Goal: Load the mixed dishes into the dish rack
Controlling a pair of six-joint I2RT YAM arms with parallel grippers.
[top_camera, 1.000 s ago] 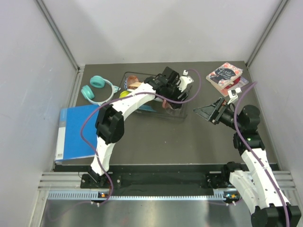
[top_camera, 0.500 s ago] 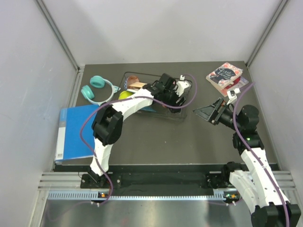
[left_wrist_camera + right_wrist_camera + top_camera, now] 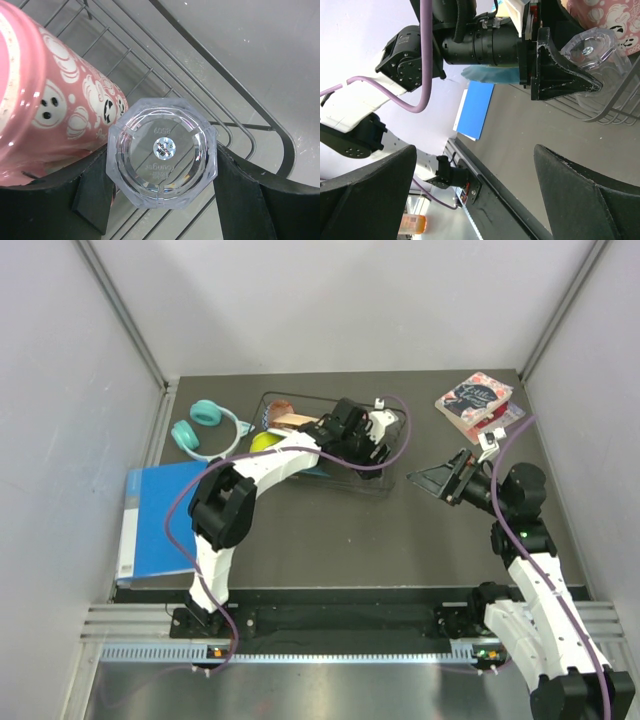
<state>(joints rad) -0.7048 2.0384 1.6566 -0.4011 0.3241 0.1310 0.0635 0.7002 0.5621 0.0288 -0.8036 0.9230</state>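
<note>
Two left fingers [image 3: 92, 192] tight around clear glass [image 3: 162, 152], beside pink mug [image 3: 55, 100].

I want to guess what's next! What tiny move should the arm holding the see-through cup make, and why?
Probably lower it a little. The left end effector grips the clear octagonal cup over the black wire dish rack, right beside the pink pumpkin-print mug, and I cannot tell that it rests on the wires yet.

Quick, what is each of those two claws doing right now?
Left gripper: closed on the clear glass, over the dish rack.
Right gripper: jaws open, holding nothing.
</note>
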